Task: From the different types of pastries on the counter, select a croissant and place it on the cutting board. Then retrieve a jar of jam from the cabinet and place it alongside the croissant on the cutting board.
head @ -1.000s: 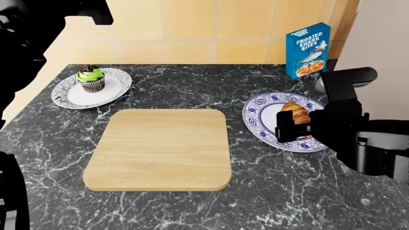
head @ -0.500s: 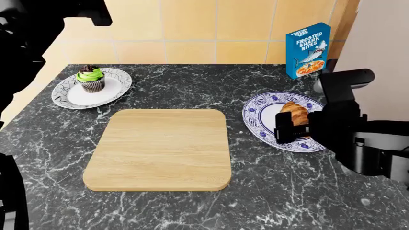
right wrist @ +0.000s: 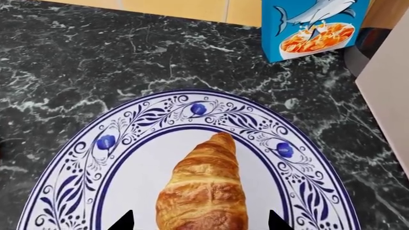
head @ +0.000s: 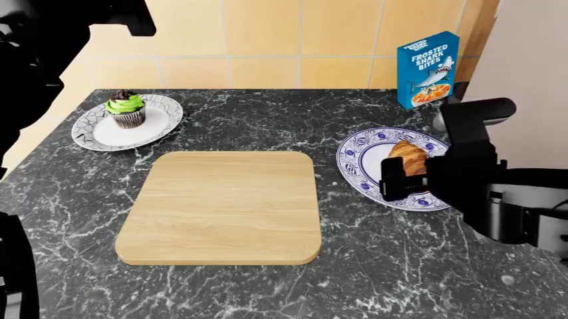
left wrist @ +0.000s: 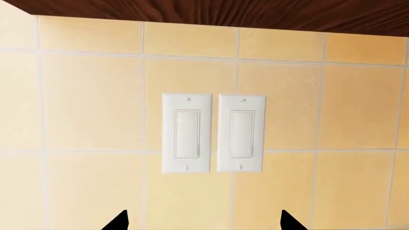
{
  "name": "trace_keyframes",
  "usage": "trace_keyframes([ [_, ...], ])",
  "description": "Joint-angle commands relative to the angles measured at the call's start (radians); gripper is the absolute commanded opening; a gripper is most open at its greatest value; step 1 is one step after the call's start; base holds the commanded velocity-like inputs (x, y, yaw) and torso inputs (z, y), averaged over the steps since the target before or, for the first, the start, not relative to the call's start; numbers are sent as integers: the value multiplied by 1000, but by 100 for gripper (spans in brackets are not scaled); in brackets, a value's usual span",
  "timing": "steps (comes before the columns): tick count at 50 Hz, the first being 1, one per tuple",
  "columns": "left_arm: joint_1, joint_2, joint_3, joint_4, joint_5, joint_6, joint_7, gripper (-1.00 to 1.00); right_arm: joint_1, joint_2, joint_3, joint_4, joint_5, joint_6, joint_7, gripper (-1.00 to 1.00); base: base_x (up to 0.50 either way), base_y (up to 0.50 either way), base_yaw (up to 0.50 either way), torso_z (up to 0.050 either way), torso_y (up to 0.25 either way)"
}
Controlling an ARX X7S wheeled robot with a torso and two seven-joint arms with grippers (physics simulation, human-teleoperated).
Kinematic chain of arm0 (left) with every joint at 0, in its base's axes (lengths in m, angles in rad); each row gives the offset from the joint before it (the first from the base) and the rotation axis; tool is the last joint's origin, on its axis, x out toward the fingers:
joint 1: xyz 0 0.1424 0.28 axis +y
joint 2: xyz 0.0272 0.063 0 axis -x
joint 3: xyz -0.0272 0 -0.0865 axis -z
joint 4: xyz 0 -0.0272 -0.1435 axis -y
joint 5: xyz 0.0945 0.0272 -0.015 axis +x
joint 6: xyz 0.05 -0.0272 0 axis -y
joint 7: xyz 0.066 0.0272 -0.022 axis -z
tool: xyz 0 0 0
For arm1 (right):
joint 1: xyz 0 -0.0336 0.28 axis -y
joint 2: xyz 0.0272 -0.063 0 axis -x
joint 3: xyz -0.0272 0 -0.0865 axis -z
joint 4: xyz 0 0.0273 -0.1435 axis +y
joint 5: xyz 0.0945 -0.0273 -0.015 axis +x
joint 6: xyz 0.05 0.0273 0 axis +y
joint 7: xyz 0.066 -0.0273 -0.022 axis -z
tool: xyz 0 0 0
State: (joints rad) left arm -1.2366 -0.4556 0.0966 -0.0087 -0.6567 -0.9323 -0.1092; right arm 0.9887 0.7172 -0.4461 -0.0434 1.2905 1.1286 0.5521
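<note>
Croissant (right wrist: 203,191) lies on the blue plate (right wrist: 76,172), right claw (head: 410,178) spread astride it, poised to pinch.

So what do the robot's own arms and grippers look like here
Both arms are matte black and blocky. The right arm has a glossy dark cylindrical segment with a pale seam ring, and its right gripper is black too. The left gripper shows only two black pointed fingertips.
</note>
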Motion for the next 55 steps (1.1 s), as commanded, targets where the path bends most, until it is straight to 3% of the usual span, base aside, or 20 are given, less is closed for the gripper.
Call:
trace_keyframes([
  [1, 1, -3, 1, -3, -2, 3, 0, 100, 2, -4, -9, 8, -6, -5, -7, 100, 0, 0, 0, 0, 0],
  [15, 3, -5, 0, -2, -6, 5, -2, 100, 3, -4, -15, 7, -8, -8, -10, 100, 0, 0, 0, 0, 0],
  [16, 4, -5, 0, -2, -6, 5, -2, 100, 2, -3, -15, 6, -8, -9, -10, -100, 0, 0, 0, 0, 0],
  [33, 0, -2, 5, -4, -10, 5, -4, 100, 19, 16, -18, -18, -12, -3, -1, -100, 0, 0, 0, 0, 0],
  [41, -11, -1, 3, -4, -15, 2, -6, 100, 166, 41, -10, -126, -4, 56, 34, -100, 0, 0, 0, 0, 0],
  [47, -24, -3, -1, -5, -16, 4, -9, 100, 281, 6, 12, -188, 78, 106, 64, -100, 0, 0, 0, 0, 0],
  [55, -28, -15, -12, -3, -15, 7, -16, 100, 306, -88, -16, -236, 158, 120, 42, -100, 0, 0, 0, 0, 0],
])
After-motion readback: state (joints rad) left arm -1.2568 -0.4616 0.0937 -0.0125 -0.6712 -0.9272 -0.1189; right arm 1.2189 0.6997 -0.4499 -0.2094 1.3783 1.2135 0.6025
